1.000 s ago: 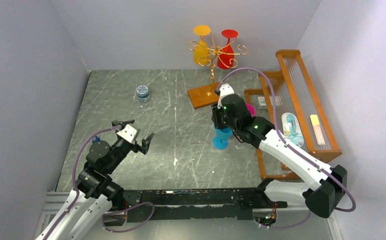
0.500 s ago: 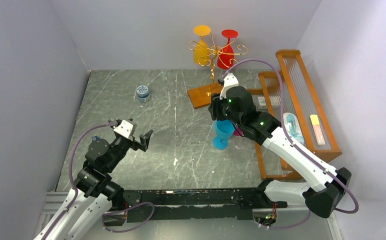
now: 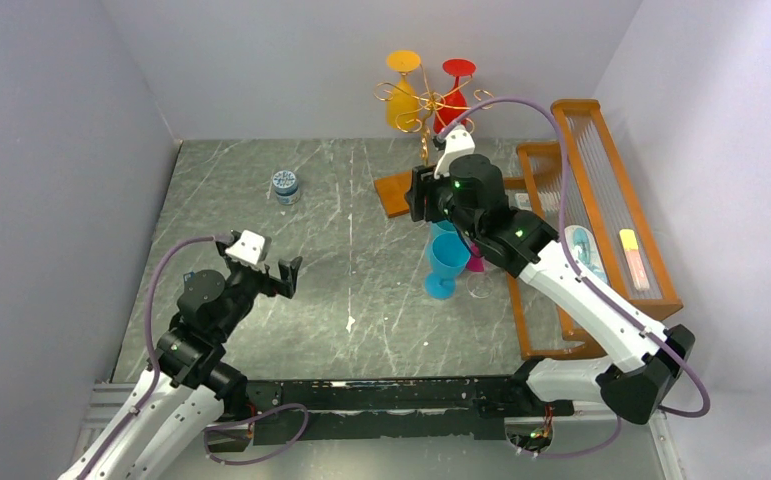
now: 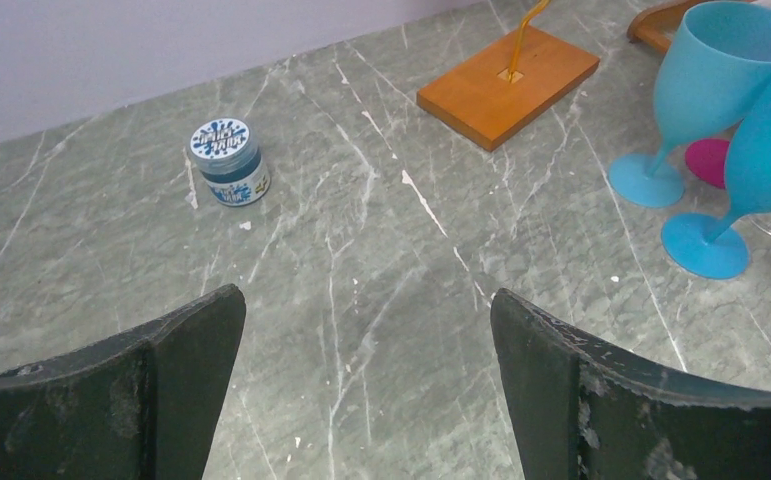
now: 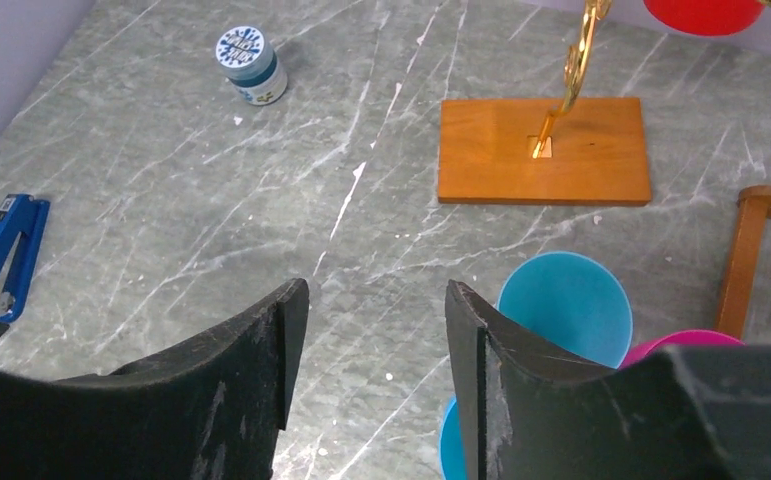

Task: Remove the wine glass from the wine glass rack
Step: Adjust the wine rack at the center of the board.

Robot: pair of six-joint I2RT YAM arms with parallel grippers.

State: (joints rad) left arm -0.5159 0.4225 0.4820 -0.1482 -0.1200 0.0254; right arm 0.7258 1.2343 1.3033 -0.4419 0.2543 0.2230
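The wine glass rack [image 3: 429,100] is a gold wire tree on a brown wooden base [image 3: 398,192] at the back. A yellow wine glass [image 3: 401,98] and a red wine glass [image 3: 453,100] hang upside down on it. My right gripper [image 3: 418,198] is open and empty, above the table just in front of the base [image 5: 544,150]; its own view [image 5: 376,290] shows the gold stem [image 5: 573,60] and the red glass's rim [image 5: 701,12]. My left gripper [image 3: 263,262] is open and empty, high over the left of the table [image 4: 366,300].
Two blue glasses [image 3: 444,262] [image 4: 721,80] and a pink one [image 3: 478,262] stand beside the right arm. An orange wooden frame with clear rods [image 3: 601,200] fills the right side. A small blue jar [image 3: 285,185] stands at the back left. A blue tool [image 5: 6,250] lies left.
My right gripper has moved away from the blue glass toward the rack's base. My left gripper has hardly moved.
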